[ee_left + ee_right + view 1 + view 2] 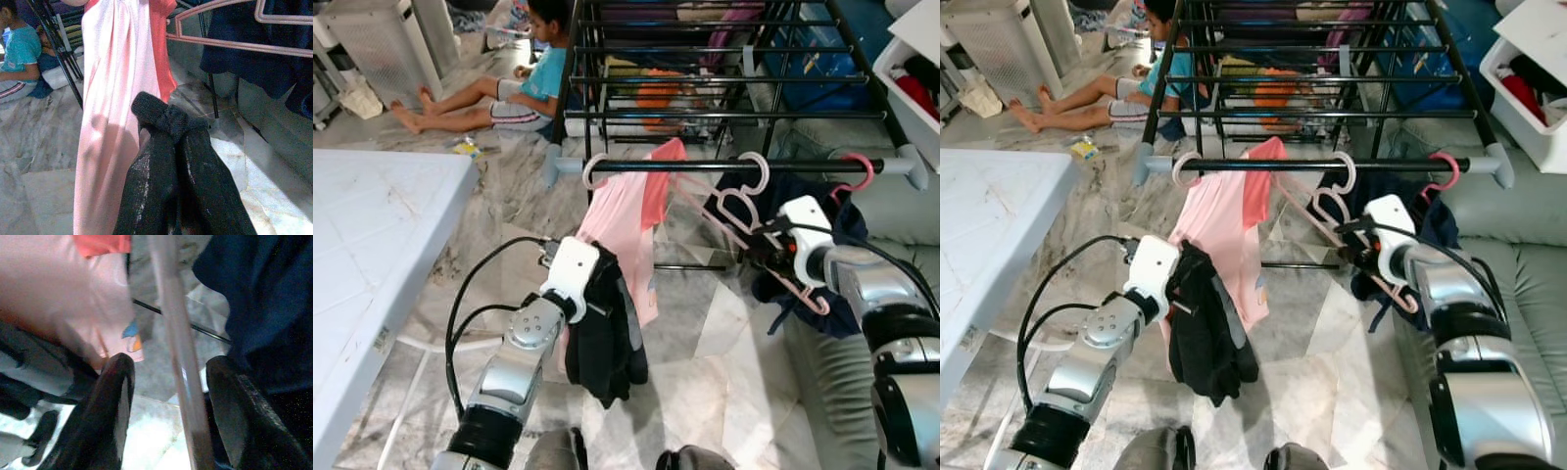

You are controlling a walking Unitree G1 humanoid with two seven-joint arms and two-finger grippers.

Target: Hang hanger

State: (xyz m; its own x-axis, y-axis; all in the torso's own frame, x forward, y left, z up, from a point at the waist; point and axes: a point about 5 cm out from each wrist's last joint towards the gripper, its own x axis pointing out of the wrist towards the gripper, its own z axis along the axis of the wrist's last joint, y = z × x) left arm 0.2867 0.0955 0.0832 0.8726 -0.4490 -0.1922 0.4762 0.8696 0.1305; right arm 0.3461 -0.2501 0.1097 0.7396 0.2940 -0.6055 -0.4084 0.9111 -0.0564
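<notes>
A pale pink hanger [734, 208] hooks over the front rail [705, 165] of the black drying rack and hangs tilted, its lower end near a navy garment [847, 230]. My right gripper [768, 247] is at that hanger; in the right wrist view it [171, 364] is open, with the hanger's bar [177, 347] between the fingers and nearer one of them. A pink garment [622, 225] hangs on another hanger at the rail's left. Below it my left gripper [168, 125] is shut on a black garment [605, 328] that droops from it.
A person [524, 88] sits on the marble floor behind the rack. A white table [372, 245] lies along my left, and a grey sofa [822, 392] along my right. A white bin [911, 78] stands at the upper right. Black cables [460, 304] loop by my left arm.
</notes>
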